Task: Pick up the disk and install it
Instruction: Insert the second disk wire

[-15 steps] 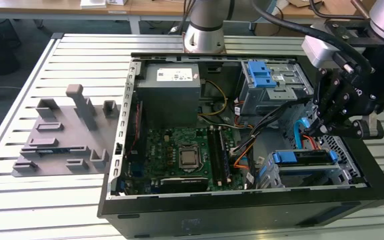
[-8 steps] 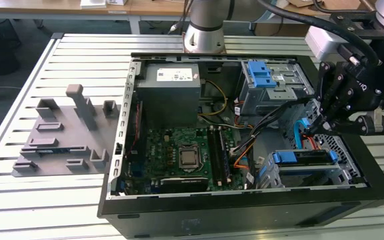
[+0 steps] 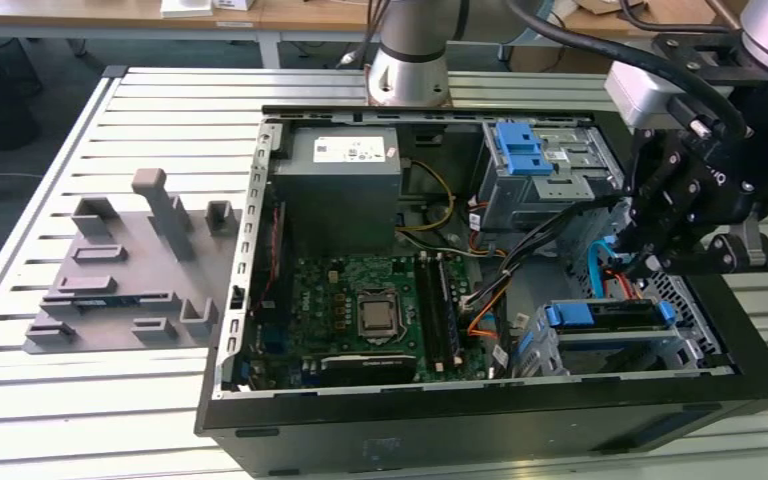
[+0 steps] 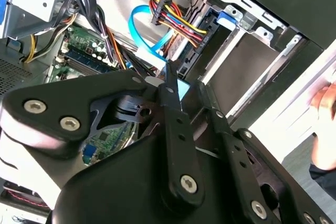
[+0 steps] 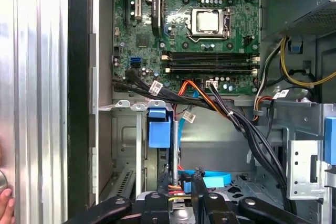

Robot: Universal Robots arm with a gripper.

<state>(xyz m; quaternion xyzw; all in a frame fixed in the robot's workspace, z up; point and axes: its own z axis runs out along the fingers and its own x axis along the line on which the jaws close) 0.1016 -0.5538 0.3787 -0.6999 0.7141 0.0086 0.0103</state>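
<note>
Gripper [image 5: 181,179]: black metal linkage with round screw heads, low inside the case; its slim fingers [image 5: 197,178] are parted, nothing between them.
Disk [image 3: 608,316]: flat slab in a blue plastic carrier frame, seated edge-up in the grey sheet-metal bay just beside the gripper; its blue tab [image 5: 159,129] shows in the first wrist view.
Cables [image 4: 173,17]: a flat light-blue ribbon and a red-yellow-black bundle, looping near the fingers.
Motherboard [image 3: 357,300]: green, studded, with a square silver socket.
Power supply [image 3: 344,170]: a plain grey box farther back.
Case [image 3: 491,430]: black, open-sided.
Worktop [image 3: 157,100]: ribbed aluminium slats.
</note>
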